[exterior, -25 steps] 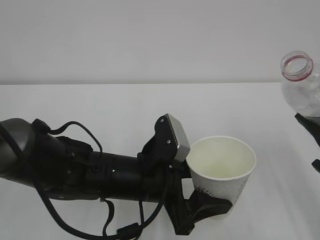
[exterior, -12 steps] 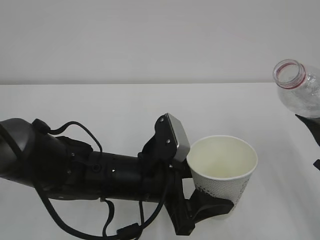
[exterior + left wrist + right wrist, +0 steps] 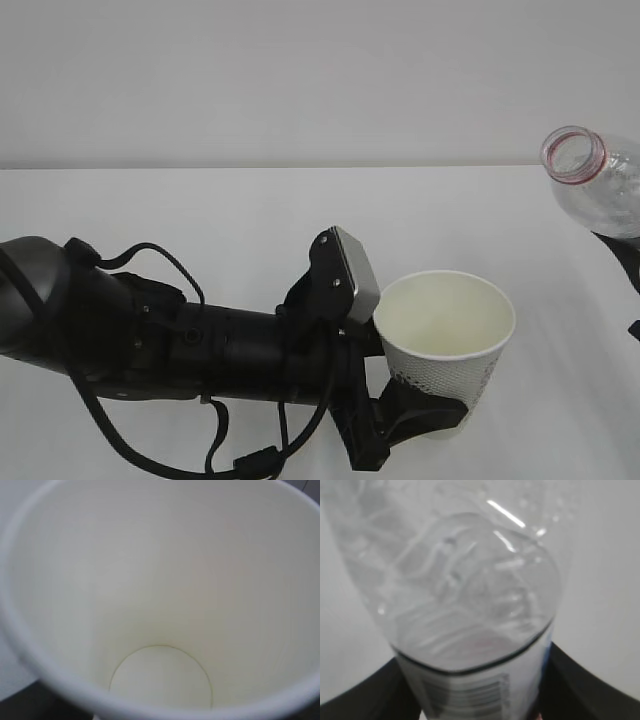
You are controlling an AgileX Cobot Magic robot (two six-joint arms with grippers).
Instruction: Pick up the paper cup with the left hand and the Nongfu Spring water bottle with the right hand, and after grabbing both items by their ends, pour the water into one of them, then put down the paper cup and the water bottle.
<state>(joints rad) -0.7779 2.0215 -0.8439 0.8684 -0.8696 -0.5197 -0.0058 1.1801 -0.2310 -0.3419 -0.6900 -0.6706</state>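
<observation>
Cup [image 3: 445, 340] sits low and right of centre in the exterior view, upright, mouth open, gripped by the left hand [image 3: 415, 420] round its dotted lower wall. The fingers [image 3: 425, 412] stand fairly wide, closed against the cup's sides. Whether the base rests on the table [image 3: 250, 220] or hangs just above it cannot be told. From the left wrist the cup [image 3: 165, 595] fills the picture; its inside looks dry, bottom disc bare.

Bottle [image 3: 600, 180] is at the far right edge, tilted with its open, red-ringed mouth leaning left toward the cup, partly cut off by the frame. It is higher than the cup's rim and well apart from it. The right hand [image 3: 625, 265] shows only as black pieces below the bottle at that edge. From the right wrist, black fingers [image 3: 570, 680] press both sides of the bottle [image 3: 465, 595] near its label; water inside is hard to make out.

Bare white table lies between cup and bottle and behind the left arm [image 3: 150, 330].
</observation>
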